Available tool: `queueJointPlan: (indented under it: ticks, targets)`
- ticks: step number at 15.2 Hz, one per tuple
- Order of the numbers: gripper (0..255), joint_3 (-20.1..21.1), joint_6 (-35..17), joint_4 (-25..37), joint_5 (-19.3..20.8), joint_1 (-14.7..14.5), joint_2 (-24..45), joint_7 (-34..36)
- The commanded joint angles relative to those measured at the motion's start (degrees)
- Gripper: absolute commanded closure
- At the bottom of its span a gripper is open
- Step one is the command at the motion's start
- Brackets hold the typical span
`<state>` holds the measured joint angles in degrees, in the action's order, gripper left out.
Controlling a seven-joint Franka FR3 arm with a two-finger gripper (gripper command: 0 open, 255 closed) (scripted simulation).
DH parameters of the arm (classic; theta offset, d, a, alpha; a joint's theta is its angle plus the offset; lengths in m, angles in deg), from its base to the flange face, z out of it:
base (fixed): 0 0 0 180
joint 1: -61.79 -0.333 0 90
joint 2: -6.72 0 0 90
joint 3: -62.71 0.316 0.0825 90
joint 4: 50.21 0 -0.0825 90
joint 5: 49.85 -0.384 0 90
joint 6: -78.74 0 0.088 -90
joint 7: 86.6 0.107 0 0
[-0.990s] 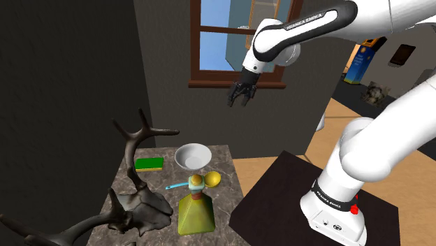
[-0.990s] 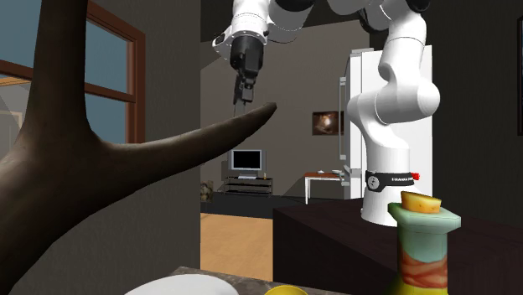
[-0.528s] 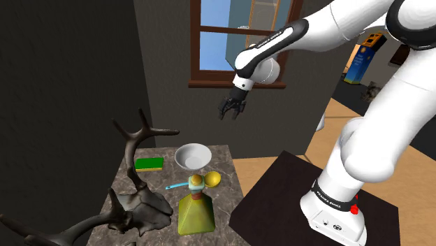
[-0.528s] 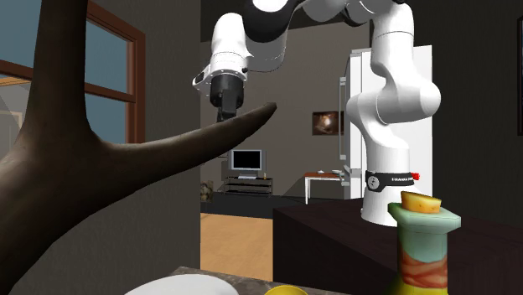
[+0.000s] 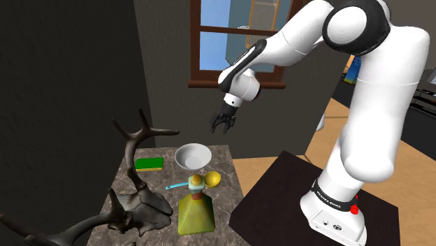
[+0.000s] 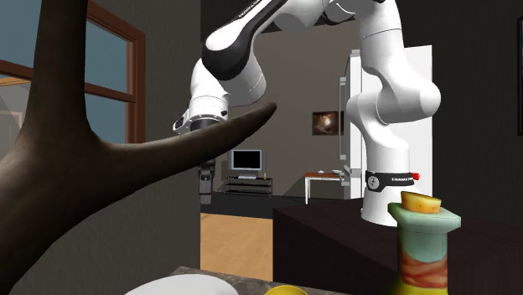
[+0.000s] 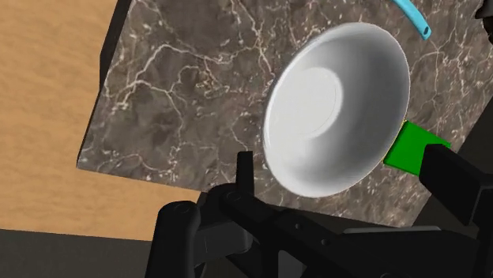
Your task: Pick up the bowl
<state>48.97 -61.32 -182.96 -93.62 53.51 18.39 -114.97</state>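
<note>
Gripper (image 5: 222, 124), jaws apart, hangs above the white bowl (image 5: 192, 156) (round, no long axis), which lies straight ahead, untouched.

bowl (image 7: 336, 107): smooth, white, matt | table (image 7: 182, 95): dark veined marble, polished

Dark marble tabletop (image 5: 157, 182) (image 7: 182, 95) with white veining, set over a wooden floor (image 7: 47, 79). On the tabletop:

- Green sponge (image 5: 149, 164) (image 7: 415, 150), near the far edge, at the shoulder view's left.
- Dark antlered skull (image 5: 136, 206) (image 6: 100, 168), at the near left.
- Yellow-green bottle (image 5: 195, 210) (image 6: 423, 243), upright, just beside the skull, with an orange-yellow stopper.
- Small yellow round object (image 5: 211, 179) and thin cyan utensil (image 5: 176, 186) (image 7: 411, 16), just beyond the bottle.

Wood-framed window (image 5: 237, 35) (image 6: 109, 67) in the grey wall behind. Small television (image 6: 247, 159) far off.
</note>
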Motion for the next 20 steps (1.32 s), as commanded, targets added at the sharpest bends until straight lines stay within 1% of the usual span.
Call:
queueJointPlan:
  ticks: [1,4,8,16,18,19,20]
  targets:
    - [0,1.21,0.01,2.64,-4.32,0.7,4.67,-3.03]
    - [0,3.25,0.35,7.18,-9.46,2.31,11.73,-6.8]
    - [0,6.03,1.05,13.89,-14.48,4.47,20.93,-10.25]
    - [0,7.86,-0.74,17.18,-17.75,5.78,27.22,-13.86]
    - [0,7.97,-0.89,17.4,-17.97,5.87,27.65,-14.12]
    - [255,8.01,-0.94,17.42,-18.02,5.84,27.7,-14.13]
    - [255,8.03,-0.96,17.47,-18.03,5.83,27.75,-14.12]
